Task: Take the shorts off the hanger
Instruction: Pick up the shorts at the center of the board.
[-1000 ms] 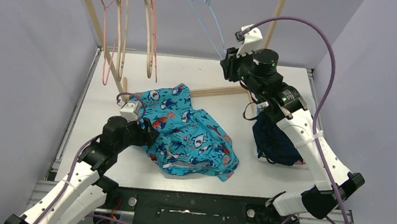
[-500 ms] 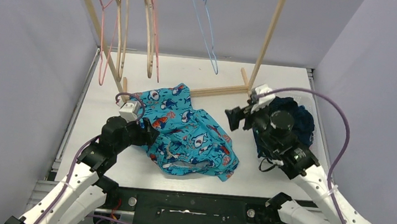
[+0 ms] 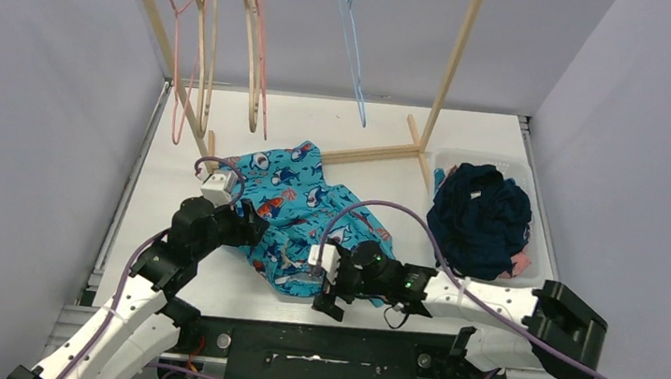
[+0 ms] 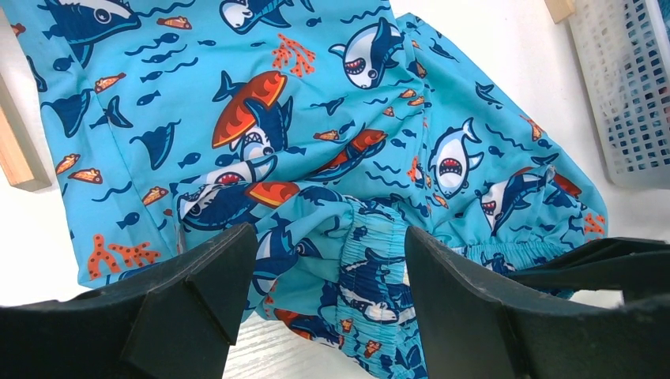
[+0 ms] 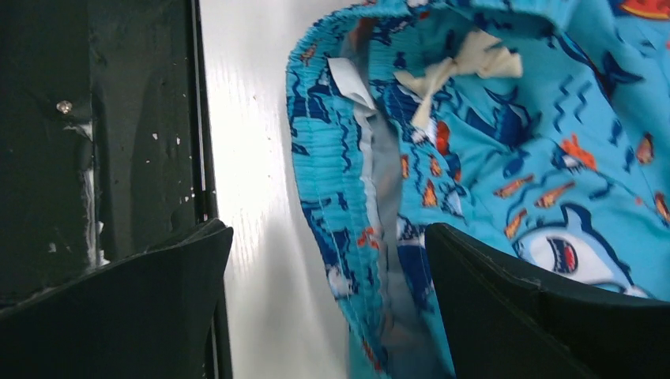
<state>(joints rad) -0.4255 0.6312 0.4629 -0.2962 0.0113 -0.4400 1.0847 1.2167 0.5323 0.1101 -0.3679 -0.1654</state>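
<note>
The teal shark-print shorts point(image 3: 319, 221) lie crumpled on the white table, off any hanger. My left gripper point(image 3: 252, 228) sits at their left edge, open, with a fold of the elastic waistband point(image 4: 395, 268) between its fingers and untouched by them. My right gripper point(image 3: 326, 287) is low at the shorts' near edge, open wide. Its jaws straddle the waistband hem point(image 5: 355, 237), close to the white drawstring point(image 5: 458, 67). A dark navy pair of shorts point(image 3: 479, 219) lies heaped in the white basket point(image 3: 453, 157) at the right.
A wooden rack point(image 3: 453, 61) stands at the back with bare hangers: a blue wire one point(image 3: 354, 50), wooden ones point(image 3: 251, 58) and a pink one point(image 3: 176, 60). Its foot point(image 3: 368, 153) runs behind the shorts. The black table edge point(image 5: 95, 118) is just on the near side of my right gripper.
My right arm swung from the blue hanger, over the basket, down to the teal shorts' near edge, and its jaws opened. The left arm has not moved.
</note>
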